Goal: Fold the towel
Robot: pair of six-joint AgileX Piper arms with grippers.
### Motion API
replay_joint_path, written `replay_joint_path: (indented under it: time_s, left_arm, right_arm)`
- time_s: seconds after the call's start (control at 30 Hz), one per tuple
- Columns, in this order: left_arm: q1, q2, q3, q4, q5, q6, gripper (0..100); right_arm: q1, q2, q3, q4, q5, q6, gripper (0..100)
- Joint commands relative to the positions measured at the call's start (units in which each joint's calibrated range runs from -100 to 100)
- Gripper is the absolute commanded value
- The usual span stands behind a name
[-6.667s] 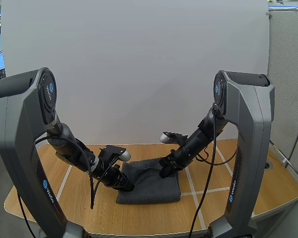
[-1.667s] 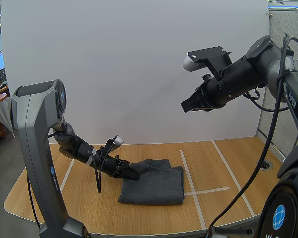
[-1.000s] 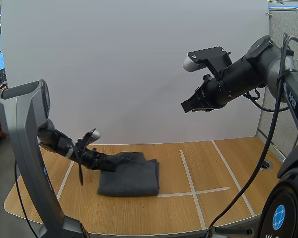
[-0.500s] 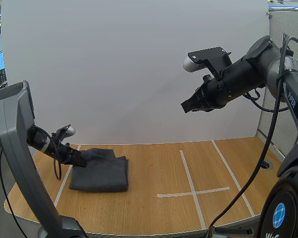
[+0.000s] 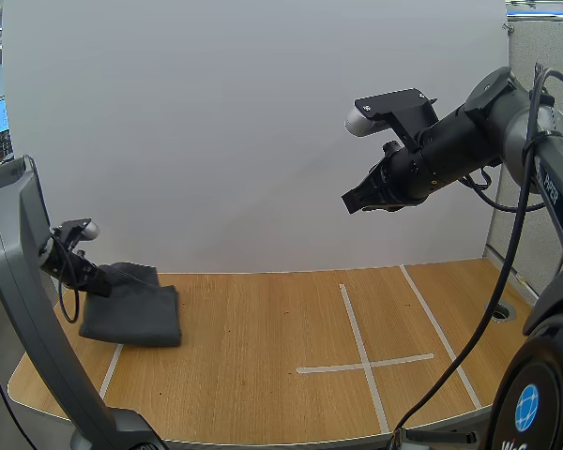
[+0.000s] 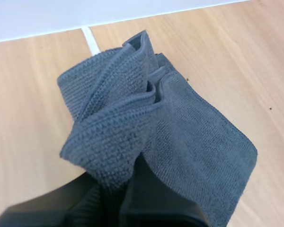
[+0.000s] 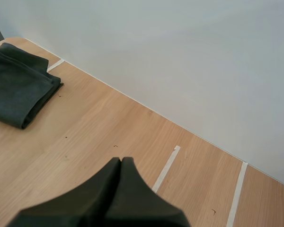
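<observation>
The right arm carries the only markings. Along its grey outer link runs a short line of white lettering, set lengthwise down the link; it appears to read PiPER, though the letters are small and not fully certain. Lower down, on the arm's round black joint cap at the near edge, sits a round blue emblem with a white globe-like figure; white letters begin just beneath it but are cut off and cannot be read
</observation>
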Motion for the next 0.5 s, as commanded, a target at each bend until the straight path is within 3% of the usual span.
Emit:
replay_joint_path:
  time_s: [0.0,0.23,0.47]
  left_arm:
    - [0.60,1.3,-6.1,2.3,0.9,-0.8,0]
    - [1.66,5.2,-13.2,3.9,0.9,-0.9,0]
    - [1.66,8.9,-19.2,5.8,0.9,-1.1,0]
  right_arm:
    - [-0.2,-0.6,-0.4,0.9,0.8,-0.2,0]
    - [-0.2,-0.6,-0.4,0.8,0.8,0.1,0]
    - [-0.2,-0.6,-0.4,0.8,0.8,0.1,0]
